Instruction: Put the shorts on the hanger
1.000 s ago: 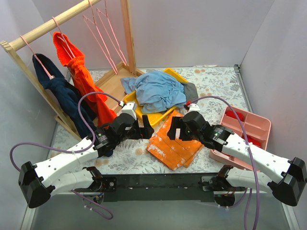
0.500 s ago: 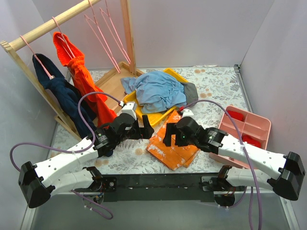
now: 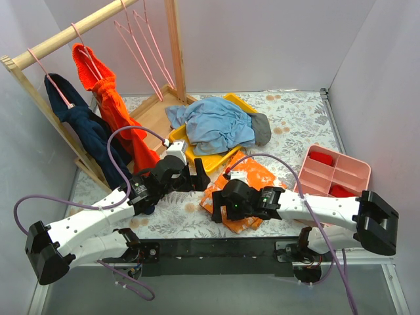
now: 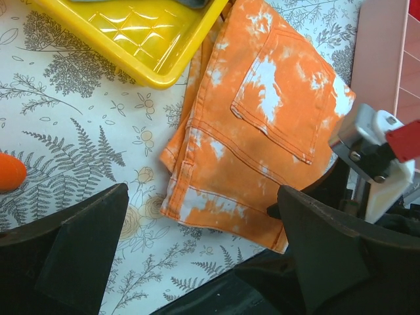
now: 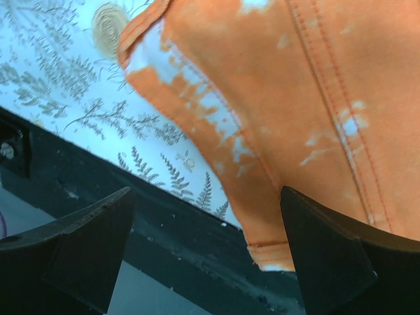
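Observation:
A light blue garment lies crumpled on the yellow tray at the back middle. Empty pink wire hangers hang from the wooden rail at the back left. My left gripper is open and empty, just in front of the tray's near corner. In its wrist view it is above the orange shorts' near edge. My right gripper is open and empty, low over the near left corner of the orange shorts with white marks. It also shows in the right wrist view. Neither gripper touches the shorts.
A dark grey garment sticks out from under the blue one. A pink compartment tray stands at the right. The wooden rack carries an orange garment and a navy one. The black base bar runs under the right gripper.
My right arm has swung left and toward the near edge, from the orange shorts' far side to their near left corner. My left arm has not moved.

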You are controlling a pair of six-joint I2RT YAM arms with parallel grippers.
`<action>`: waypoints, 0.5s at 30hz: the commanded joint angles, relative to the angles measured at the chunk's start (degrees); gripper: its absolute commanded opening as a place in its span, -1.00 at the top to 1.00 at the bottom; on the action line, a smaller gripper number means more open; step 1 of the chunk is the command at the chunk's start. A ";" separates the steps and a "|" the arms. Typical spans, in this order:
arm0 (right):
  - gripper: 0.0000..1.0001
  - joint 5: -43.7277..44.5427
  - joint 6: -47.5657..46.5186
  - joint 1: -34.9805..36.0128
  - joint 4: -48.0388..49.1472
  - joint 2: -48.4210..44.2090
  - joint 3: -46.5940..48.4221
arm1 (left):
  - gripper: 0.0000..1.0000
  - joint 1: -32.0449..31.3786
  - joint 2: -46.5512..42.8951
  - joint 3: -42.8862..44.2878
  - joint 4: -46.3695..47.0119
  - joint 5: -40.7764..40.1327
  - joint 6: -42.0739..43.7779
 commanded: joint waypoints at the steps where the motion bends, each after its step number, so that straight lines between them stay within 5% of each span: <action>1: -0.97 -0.96 0.48 -2.23 4.04 2.67 -1.19 | -0.96 -0.04 -0.54 0.67 -0.96 0.60 0.31; 15: -0.97 -1.93 -8.12 -23.50 2.38 1.35 -5.85 | -0.96 -0.04 -0.89 1.11 -1.75 -0.36 0.48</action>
